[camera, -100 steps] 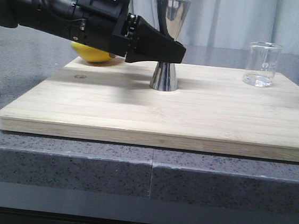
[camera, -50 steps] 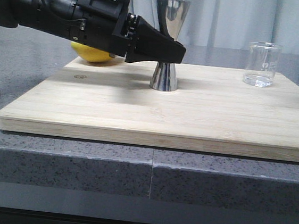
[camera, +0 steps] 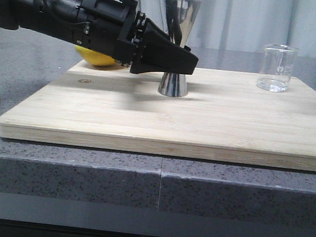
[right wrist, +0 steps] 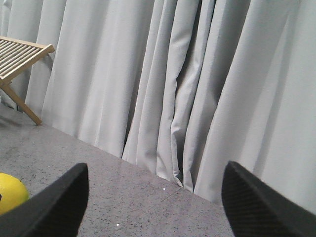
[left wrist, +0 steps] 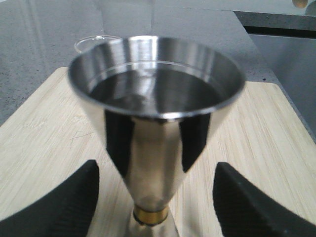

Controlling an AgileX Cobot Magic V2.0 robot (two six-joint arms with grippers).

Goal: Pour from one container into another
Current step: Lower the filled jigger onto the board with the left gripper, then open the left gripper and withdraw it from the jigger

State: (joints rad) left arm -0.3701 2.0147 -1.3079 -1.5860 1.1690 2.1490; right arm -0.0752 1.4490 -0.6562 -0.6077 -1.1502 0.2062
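we are opening our left gripper (left wrist: pixel 157 197) around the tall shiny steel hourglass jigger (camera: pixel 177 47), which is standing upright toward the back of the pale bamboo cutting board (camera: pixel 202 129). in the left wrist view the two black fingers (left wrist: pixel 64 202) are standing spread on either side of its gold-banded waist (left wrist: pixel 150 216), with a clear gap on each side, so the claw is open and not touching the metal. we are judging the jigger to be stiff and fairly light but top-heavy, with a polished, slippery skin; the narrow waist looks like the safest place to take hold, since the flaring cones above and below would keep it from sliding through.

the small clear glass beaker (camera: pixel 276 67) is standing well apart, at the board's far right corner. we are treating it as light, brittle and smooth, best held round its straight wall below the lip, with modest pressure.

our right gripper (right wrist: pixel 153 207) is showing wide-spread fingers with nothing between them, facing the grey curtain (right wrist: pixel 197 74). a yellow lemon (camera: pixel 96 57) is lying behind the left arm.
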